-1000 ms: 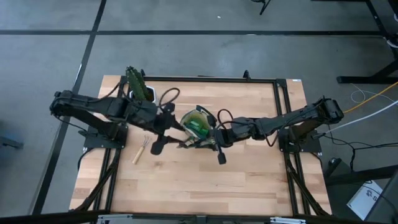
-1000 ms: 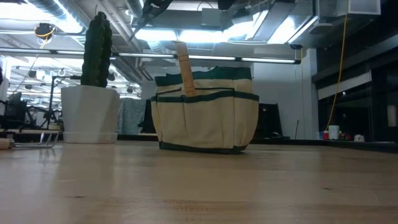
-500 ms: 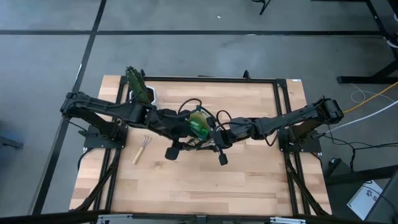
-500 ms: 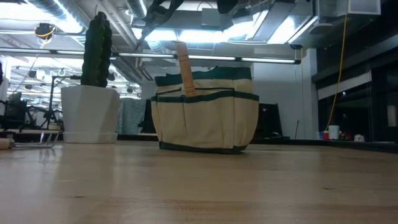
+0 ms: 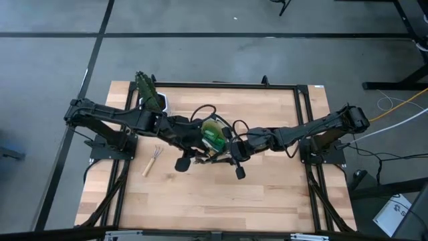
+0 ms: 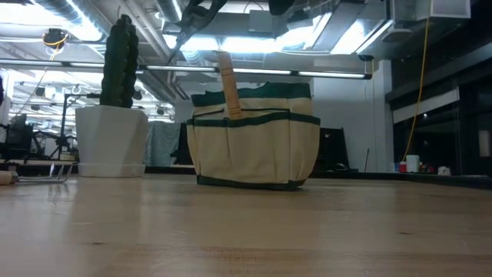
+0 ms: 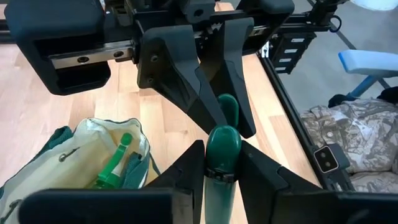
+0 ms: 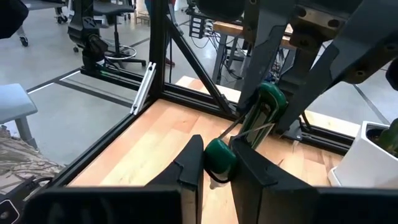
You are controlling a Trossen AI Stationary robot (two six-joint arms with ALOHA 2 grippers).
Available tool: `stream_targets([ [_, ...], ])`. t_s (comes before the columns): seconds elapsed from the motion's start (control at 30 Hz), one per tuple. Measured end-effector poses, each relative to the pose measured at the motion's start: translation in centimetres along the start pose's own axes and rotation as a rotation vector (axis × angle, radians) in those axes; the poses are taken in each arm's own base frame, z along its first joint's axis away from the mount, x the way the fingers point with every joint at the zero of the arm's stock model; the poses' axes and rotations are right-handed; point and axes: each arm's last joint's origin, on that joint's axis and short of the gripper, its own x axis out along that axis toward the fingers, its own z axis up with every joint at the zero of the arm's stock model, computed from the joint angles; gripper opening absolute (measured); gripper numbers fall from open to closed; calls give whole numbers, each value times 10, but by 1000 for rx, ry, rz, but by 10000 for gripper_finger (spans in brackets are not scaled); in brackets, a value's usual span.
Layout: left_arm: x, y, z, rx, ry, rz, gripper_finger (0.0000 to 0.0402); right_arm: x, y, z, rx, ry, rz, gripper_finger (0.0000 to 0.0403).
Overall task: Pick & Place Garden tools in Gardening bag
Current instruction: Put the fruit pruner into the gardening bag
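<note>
**Materials and surface finish observed**

Table [image 5: 221, 194] was pale wood, smooth, faint sheen. Gardening bag [image 6: 254, 146] was matt tan cloth with green fabric trim. The handle [image 6: 227, 85] standing in its pocket was bare light wood. Pot [image 6: 108, 142] looked smooth matt white. Spray bottle [image 7: 115, 165] was glossy green plastic. Shear handles [image 7: 222, 149] showed smooth green coating with a metal spring [image 8: 252, 127].

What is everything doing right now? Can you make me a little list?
Left claw: shut on green-handled tool, near the bag
Right claw: shut on the same tool
Bag: upright on table, spray bottle inside, wooden handle sticking up
Rake: lying on table, untouched
Cactus: in white pot
</note>
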Motion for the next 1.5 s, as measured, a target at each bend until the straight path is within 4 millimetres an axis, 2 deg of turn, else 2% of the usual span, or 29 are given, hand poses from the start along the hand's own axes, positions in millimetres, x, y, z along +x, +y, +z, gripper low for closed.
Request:
stream_targets([
  [0.13,0,0,0,0,3,4,68,0,0,0,7,4,0,57],
  [0.4,0,-1,-11,-13,104,38,68,-1,-1,-7,84,85,-55,196],
  [0.57,-5,-9,-11,49,95,111,68,-8,0,-8,124,146,-54,245],
  [0.77,-16,-23,-22,170,11,128,68,-31,13,2,113,209,-31,246],
  [0.97,-24,-25,-49,309,-172,34,68,-51,32,17,86,194,30,232],
  [1.17,-29,-9,-90,392,-343,30,68,-59,42,24,70,165,59,225],
  [1.27,-28,0,-107,444,-442,43,68,-59,45,26,60,156,9,224],
  [1.5,-20,24,-137,483,-494,97,68,-59,46,31,78,113,-68,224],
])
